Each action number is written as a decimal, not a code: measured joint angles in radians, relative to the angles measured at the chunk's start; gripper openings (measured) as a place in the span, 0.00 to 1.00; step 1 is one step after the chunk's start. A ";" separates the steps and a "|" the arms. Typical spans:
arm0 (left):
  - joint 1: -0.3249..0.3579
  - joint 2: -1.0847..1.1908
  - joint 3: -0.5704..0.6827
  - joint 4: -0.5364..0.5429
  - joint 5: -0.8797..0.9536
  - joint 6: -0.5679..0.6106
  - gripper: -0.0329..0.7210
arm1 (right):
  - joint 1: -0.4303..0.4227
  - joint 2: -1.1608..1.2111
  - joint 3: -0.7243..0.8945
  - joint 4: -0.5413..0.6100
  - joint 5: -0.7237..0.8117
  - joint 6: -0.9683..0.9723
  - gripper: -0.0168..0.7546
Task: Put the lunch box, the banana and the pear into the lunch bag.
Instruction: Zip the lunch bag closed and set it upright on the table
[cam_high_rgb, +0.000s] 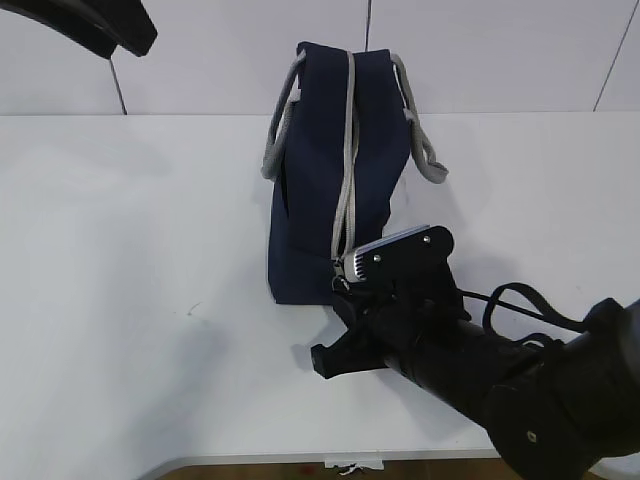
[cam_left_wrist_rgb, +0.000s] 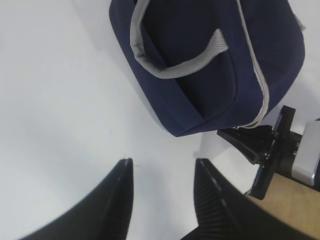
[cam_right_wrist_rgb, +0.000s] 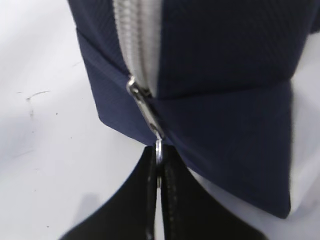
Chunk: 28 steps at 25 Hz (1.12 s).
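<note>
The navy lunch bag (cam_high_rgb: 320, 180) stands on the white table with its grey zipper (cam_right_wrist_rgb: 137, 40) closed along the top. My right gripper (cam_right_wrist_rgb: 159, 155) is shut on the metal ring pull (cam_right_wrist_rgb: 158, 146) at the zipper's near end, at the bag's front lower corner (cam_high_rgb: 342, 283). My left gripper (cam_left_wrist_rgb: 162, 167) is open and empty, held above the bare table to the left of the bag (cam_left_wrist_rgb: 200, 65). The lunch box, the banana and the pear are out of view.
The bag's grey webbing handles (cam_high_rgb: 280, 130) hang down both sides. The right arm (cam_left_wrist_rgb: 270, 145) lies by the table's front edge (cam_high_rgb: 300, 458). Part of the left arm (cam_high_rgb: 100, 25) shows at the top left. White table (cam_high_rgb: 120, 280) lies left of the bag.
</note>
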<state>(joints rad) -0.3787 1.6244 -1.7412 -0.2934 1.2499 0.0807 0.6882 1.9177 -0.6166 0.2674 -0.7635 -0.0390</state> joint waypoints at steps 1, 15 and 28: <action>0.000 0.000 0.000 0.000 0.000 0.000 0.45 | 0.000 0.000 0.000 0.000 0.000 0.000 0.02; -0.012 0.000 0.000 0.002 0.000 0.000 0.44 | 0.000 -0.233 0.000 -0.032 0.242 0.000 0.02; -0.041 0.000 0.000 -0.041 0.001 0.000 0.44 | 0.000 -0.423 -0.021 -0.033 0.359 0.000 0.02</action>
<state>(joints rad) -0.4198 1.6244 -1.7412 -0.3340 1.2505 0.0807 0.6882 1.4950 -0.6380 0.2339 -0.4048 -0.0390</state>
